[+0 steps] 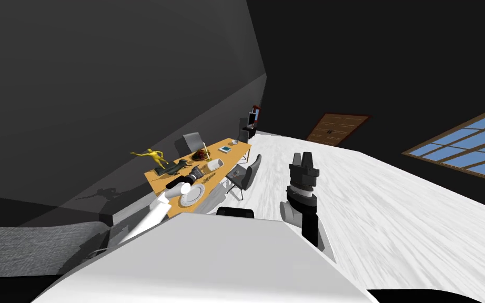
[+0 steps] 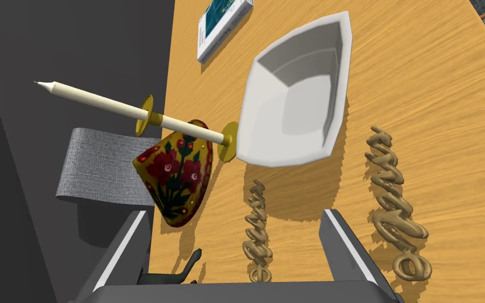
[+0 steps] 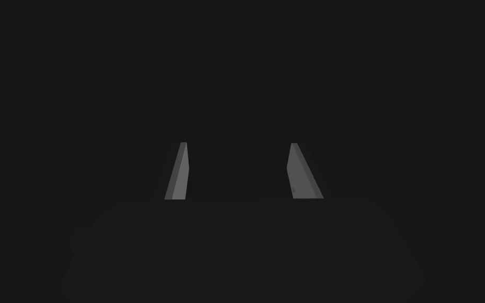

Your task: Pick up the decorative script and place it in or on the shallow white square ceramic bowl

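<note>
Your left gripper (image 2: 236, 212): fingers spread, gripping nothing, over orange wooden table (image 2: 436, 79).
Tan looping decorative script (image 2: 257, 231): flat mid-table between those fingers, near shallow white square bowl (image 2: 294, 105).
Your right gripper (image 3: 239, 144): fingers apart, empty.

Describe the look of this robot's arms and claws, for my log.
Left arm: white, tapering, with a dark joint. Right arm: dark stacked segments, a light grey joint. Left claw and right claw each have two thin light grey blade fingers on a dark box.
</note>
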`<state>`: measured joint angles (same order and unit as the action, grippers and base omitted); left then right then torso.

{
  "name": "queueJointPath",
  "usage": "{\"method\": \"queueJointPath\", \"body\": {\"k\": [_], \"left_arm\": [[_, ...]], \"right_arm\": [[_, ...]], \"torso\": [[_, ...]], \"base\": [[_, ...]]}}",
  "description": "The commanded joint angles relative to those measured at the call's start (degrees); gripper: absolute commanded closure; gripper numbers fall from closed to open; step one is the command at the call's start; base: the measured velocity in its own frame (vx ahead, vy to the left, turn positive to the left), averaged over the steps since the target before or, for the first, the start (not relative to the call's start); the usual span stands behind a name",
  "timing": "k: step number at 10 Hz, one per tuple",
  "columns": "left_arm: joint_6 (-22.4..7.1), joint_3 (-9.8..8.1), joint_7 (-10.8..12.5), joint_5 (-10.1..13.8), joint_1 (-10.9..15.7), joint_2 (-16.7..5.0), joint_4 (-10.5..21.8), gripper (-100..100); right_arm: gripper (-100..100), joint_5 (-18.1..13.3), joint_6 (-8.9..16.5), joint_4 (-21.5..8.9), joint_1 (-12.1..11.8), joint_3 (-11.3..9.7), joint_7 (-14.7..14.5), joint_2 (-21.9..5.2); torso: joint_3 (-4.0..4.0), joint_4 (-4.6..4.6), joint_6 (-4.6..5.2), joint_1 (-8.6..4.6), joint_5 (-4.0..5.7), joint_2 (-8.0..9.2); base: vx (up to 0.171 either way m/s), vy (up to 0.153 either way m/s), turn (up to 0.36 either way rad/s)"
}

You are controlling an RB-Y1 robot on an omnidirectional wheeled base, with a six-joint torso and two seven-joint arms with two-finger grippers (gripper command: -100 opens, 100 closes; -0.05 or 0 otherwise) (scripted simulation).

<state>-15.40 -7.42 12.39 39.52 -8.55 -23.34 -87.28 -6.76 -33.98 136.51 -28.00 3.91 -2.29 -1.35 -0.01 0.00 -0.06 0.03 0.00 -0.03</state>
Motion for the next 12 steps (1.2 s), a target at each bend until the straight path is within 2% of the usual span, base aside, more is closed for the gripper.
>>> {"method": "queueJointPath", "body": {"k": [1,3,4,5,6,7,8,9,10,11,12], "left_arm": [[-2.9,-0.73,1.3,2.3,0.9,-1.2,2.9,-100],[-2.9,-0.73,1.3,2.3,0.9,-1.2,3.7,-100],[-5.1,-1.34,2.4,4.2,1.5,-1.9,5.4,-100],[-5.1,-1.34,2.4,4.2,1.5,-1.9,6.4,-100],[-7.3,-1.95,3.5,6.1,2.0,-2.7,8.8,-100],[-7.3,-1.95,3.5,6.1,2.0,-2.7,9.1,-100],[-9.1,-2.57,4.5,7.9,2.5,-3.4,11.7,-100],[-9.3,-2.57,4.5,7.9,2.5,-3.4,11.8,-100],[-11.2,-3.18,5.6,9.6,2.9,-4.1,14.0,-100],[-11.2,-3.18,5.6,9.6,2.9,-4.1,14.4,-100],[-13.0,-3.78,6.6,11.3,3.3,-4.7,16.6,-100]], "right_arm": [[0,0.0,0.0,0.0,0.0,0.0,0.0,0.0],[0,0.0,0.0,0.0,0.0,0.0,0.0,0.0],[0,0.0,0.0,0.0,0.0,0.0,0.0,0.0],[0,0.0,0.0,0.0,0.0,0.0,0.0,0.0],[0,0.0,0.0,0.0,0.0,0.0,0.0,0.0],[0,0.0,0.0,0.0,0.0,0.0,0.0,0.0],[0,0.0,0.0,0.0,0.0,0.0,0.0,0.0],[0,0.0,0.0,0.0,0.0,0.0,0.0,0.0],[0,0.0,0.0,0.0,0.0,0.0,0.0,0.0],[0,0.0,0.0,0.0,0.0,0.0,0.0,0.0],[0,0.0,0.0,0.0,0.0,0.0,0.0,0.0]], "torso": [[0.00,0.00,0.00,0.00,0.00,0.00],[0.00,0.00,-0.01,0.00,0.00,0.00],[0.00,0.00,-0.02,0.00,0.00,0.01],[0.00,0.00,0.03,-0.01,0.00,0.00],[-0.01,0.00,0.00,0.00,0.00,-0.01],[-0.01,0.00,0.02,0.01,-0.01,-0.02],[0.00,0.00,-0.01,0.02,0.00,-0.01],[-0.01,0.00,0.03,0.01,0.00,-0.02],[-0.01,0.00,-0.02,0.01,0.00,-0.02],[-0.01,0.00,0.01,0.02,0.00,-0.02],[-0.01,0.00,-0.02,0.02,0.00,-0.02]], "base": [[0.007,0.002,-0.191],[0.005,0.005,-0.048],[0.006,0.000,-0.152],[0.007,0.006,-0.115],[0.010,0.007,-0.209],[0.008,0.010,-0.113],[0.011,0.006,-0.193],[0.010,0.010,-0.098],[0.012,0.010,-0.168],[0.008,0.012,-0.091],[0.010,0.011,-0.169]]}}
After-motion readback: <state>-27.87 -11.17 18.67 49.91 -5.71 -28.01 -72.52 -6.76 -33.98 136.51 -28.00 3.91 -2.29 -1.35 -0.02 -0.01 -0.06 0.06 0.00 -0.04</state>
